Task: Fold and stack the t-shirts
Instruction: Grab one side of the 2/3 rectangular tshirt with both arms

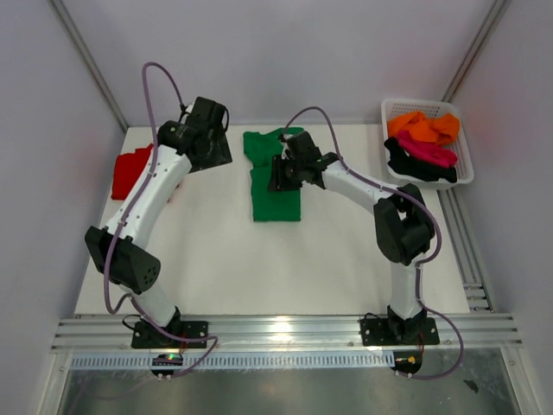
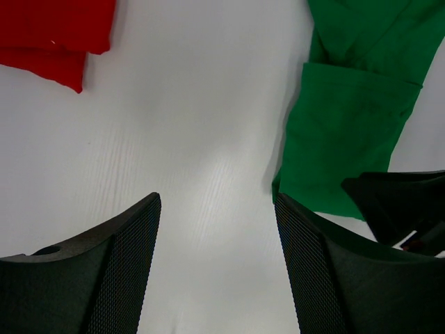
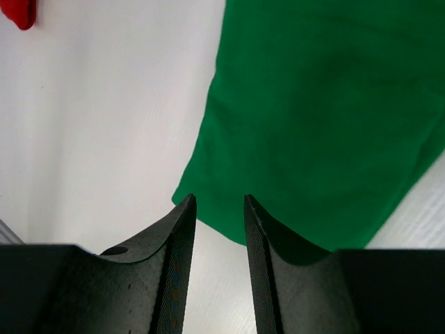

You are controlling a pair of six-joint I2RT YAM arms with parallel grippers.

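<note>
Green t-shirt (image 3: 320, 118) (its edge) below right end effector (image 3: 219, 200).

you have one plain bright green t-shirt (image 1: 275, 186) and one plain red t-shirt (image 1: 131, 171) on a white table (image 1: 225, 268). the white mesh basket (image 1: 465, 151) holds an orange t-shirt (image 1: 423, 127), a magenta t-shirt (image 1: 429, 152) and a black t-shirt (image 1: 406, 162). purple cables (image 1: 146, 86) run over white arms (image 1: 155, 192) with black joints.

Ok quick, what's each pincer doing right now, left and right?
Left pincer: open, empty, above the table.
Right pincer: partly open, gripping nothing, over the green t-shirt edge.
</note>
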